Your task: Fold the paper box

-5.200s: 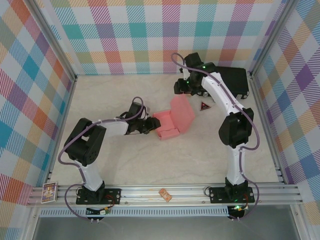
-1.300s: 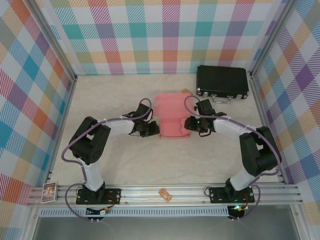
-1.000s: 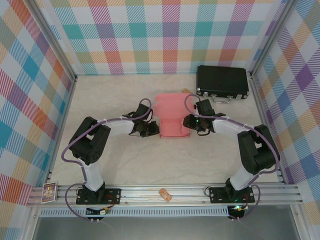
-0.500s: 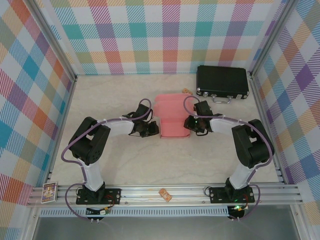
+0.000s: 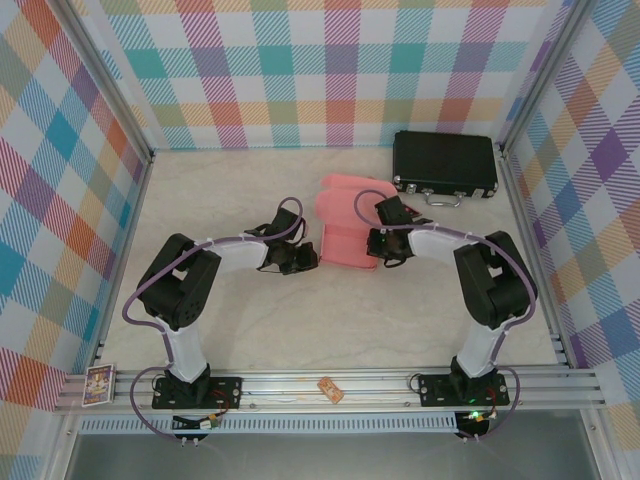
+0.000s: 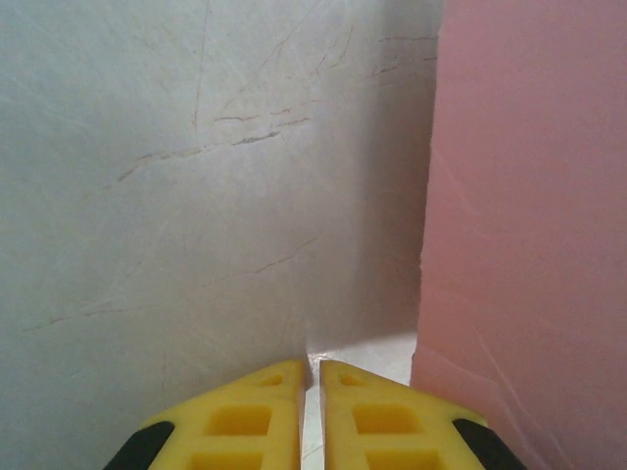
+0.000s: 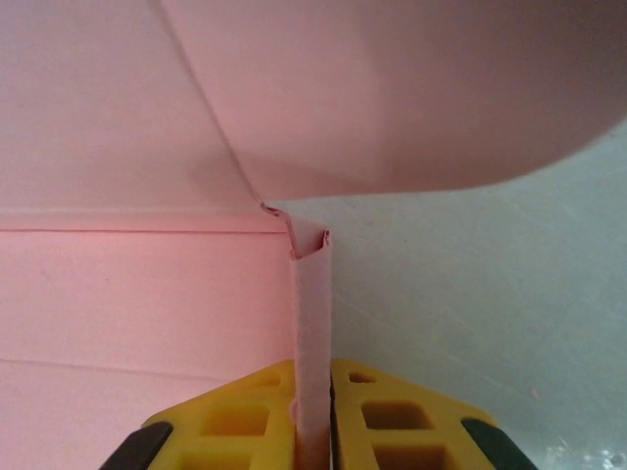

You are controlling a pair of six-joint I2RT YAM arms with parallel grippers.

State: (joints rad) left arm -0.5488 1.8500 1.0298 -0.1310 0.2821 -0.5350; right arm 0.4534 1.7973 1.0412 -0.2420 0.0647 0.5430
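The paper box [image 5: 345,228] is salmon-pink cardboard, part folded, lying mid-table with its lid flap raised toward the back. My right gripper [image 5: 375,245] is at its right side, shut on the folded side wall [image 7: 313,323], which stands pinched between the yellow fingers [image 7: 392,416]; the lid [image 7: 392,98] curves overhead. My left gripper [image 5: 305,260] sits just left of the box, shut with nothing between its fingers [image 6: 245,421]. In the left wrist view the pink wall [image 6: 529,225] stands just right of the tips, apart from them.
A black hard case [image 5: 445,165] with a handle lies at the back right, close behind the box. A small card [image 5: 99,383] and a small tan object [image 5: 330,389] rest on the front rail. Plaid walls enclose the table.
My right gripper has closed onto the box's right side wall. The box has shifted and tilted, its lid flap swinging up toward the back right. The left gripper has barely moved.
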